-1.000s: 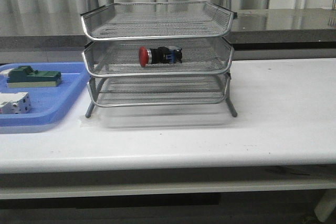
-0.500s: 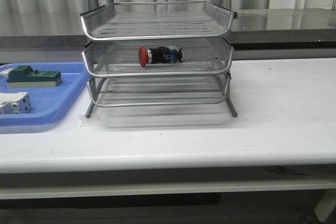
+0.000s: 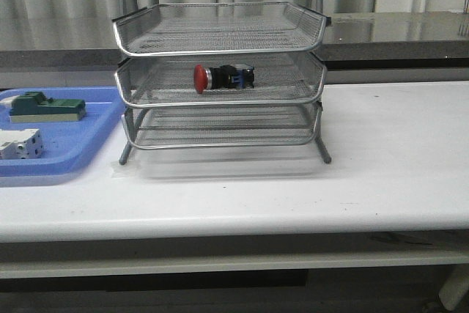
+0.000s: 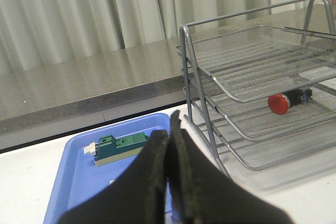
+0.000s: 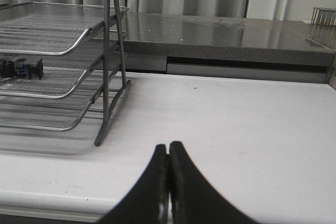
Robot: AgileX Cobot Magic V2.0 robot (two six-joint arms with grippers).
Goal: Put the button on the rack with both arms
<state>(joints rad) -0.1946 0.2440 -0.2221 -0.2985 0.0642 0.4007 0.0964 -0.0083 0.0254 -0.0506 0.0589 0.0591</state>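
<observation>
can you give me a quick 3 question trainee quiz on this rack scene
1. Which tier of the rack holds the button: A top, B middle, C bottom?
2. True or false: the left tool grips the button.
3. Which item lies nearer the rack in the blue tray: the green block or the white switch block?

Key: 1 B. 2 False; both the left tool and the right tool are shut on nothing. 3 Green block.

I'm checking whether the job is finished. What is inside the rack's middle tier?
The button lies on its side in the middle tier of the rack, red head towards the blue tray. Nothing else shows through the mesh there.
</observation>
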